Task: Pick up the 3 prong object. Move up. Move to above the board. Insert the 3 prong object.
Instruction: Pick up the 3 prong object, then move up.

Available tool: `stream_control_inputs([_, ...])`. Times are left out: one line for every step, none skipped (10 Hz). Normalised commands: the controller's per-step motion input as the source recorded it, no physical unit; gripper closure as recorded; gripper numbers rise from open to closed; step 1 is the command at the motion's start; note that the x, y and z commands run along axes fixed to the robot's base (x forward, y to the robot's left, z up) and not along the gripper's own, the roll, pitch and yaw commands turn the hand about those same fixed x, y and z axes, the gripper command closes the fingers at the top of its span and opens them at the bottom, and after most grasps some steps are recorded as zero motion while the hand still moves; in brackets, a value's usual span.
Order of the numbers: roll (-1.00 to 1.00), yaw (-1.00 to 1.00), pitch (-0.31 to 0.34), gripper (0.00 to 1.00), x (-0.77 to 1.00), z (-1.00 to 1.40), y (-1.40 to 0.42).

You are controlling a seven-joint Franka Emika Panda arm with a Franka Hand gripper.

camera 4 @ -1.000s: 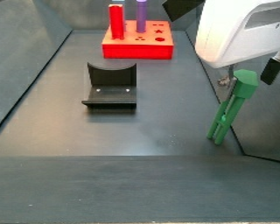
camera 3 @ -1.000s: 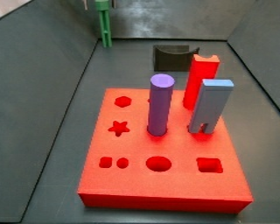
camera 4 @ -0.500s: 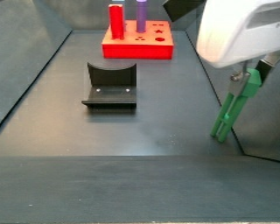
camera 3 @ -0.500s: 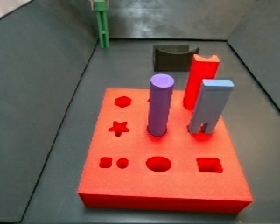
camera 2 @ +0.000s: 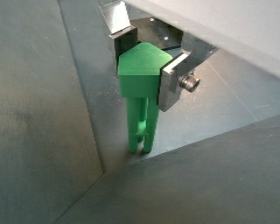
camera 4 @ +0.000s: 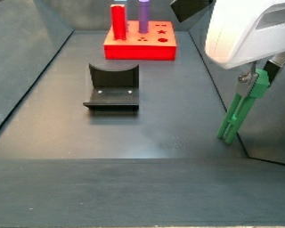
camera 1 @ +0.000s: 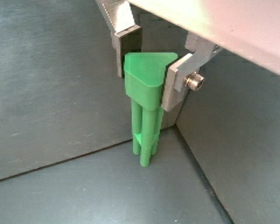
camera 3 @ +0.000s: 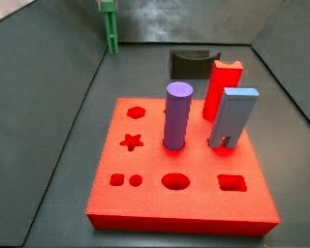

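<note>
One bright green piece, the 3 prong object (camera 4: 245, 108), is standing at the right edge of the dark surface (camera 4: 133, 134) in a side view, leaning a little, with its wider top end tucked under the white body of the gripper (camera 4: 258, 78). Both wrist views are showing the jaws clamping that top end: a silver finger (camera 1: 126, 42) is pressing one face of the 3 prong object (camera 1: 146, 105) and the opposite finger (camera 1: 184, 79) is pressing the other. Its slender lower part is reaching down to where the floor meets the wall, and whether the tips are touching the floor cannot be told. Seen from the second wrist camera, the gripper (camera 2: 149, 63) is squeezing the 3 prong object (camera 2: 140, 96) the same way.

Going left to right in a side view, the 3 prong object (camera 3: 111, 27) is standing in the far left corner of the surface (camera 3: 42, 155), the board (camera 3: 184, 184) is lying near the front, and on it a purple cylinder (camera 3: 177, 116), a red block (camera 3: 223, 85) and a light blue block (camera 3: 232, 117) are standing upright. Behind the board, the fixture (camera 3: 190, 63) is sitting near the far edge. From the opposite side, the fixture (camera 4: 113, 85) is lying mid-surface and the board (camera 4: 140, 44) is resting at the far edge, well apart from the 3 prong object.
</note>
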Motion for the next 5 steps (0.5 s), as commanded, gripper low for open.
stream_control_inputs([0.00, 0.00, 0.000, 1.00, 0.00, 0.00, 0.00])
stream_control_inputs([0.00, 0.00, 0.000, 1.00, 0.00, 0.83, 0.00])
stream_control_inputs([-0.03, 0.00, 0.053, 1.00, -0.10, 0.80, -0.06])
stream_control_inputs([-0.03, 0.00, 0.060, 1.00, -0.10, 0.67, -0.05])
stream_control_inputs([-0.01, 0.00, 0.056, 1.00, -0.07, 0.53, -0.03])
